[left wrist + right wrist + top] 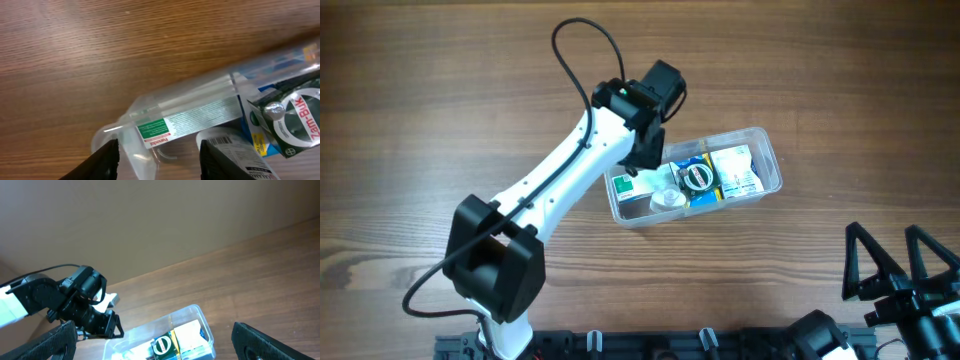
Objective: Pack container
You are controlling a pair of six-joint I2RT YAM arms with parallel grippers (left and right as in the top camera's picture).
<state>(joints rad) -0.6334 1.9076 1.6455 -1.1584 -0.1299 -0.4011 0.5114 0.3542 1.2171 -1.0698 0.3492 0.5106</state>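
Currently left tool (160,152) over end of container (772,160), spread apart, gripping nothing; white box (200,117) lies along wall, likely saving room. Right tool (892,262) also apart, parked well aside.

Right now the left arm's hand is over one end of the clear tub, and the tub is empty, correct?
Not quite: the left hand is over one end of the container, but the container is not empty. The overhead view shows small boxes, one with a round logo, packed inside it.
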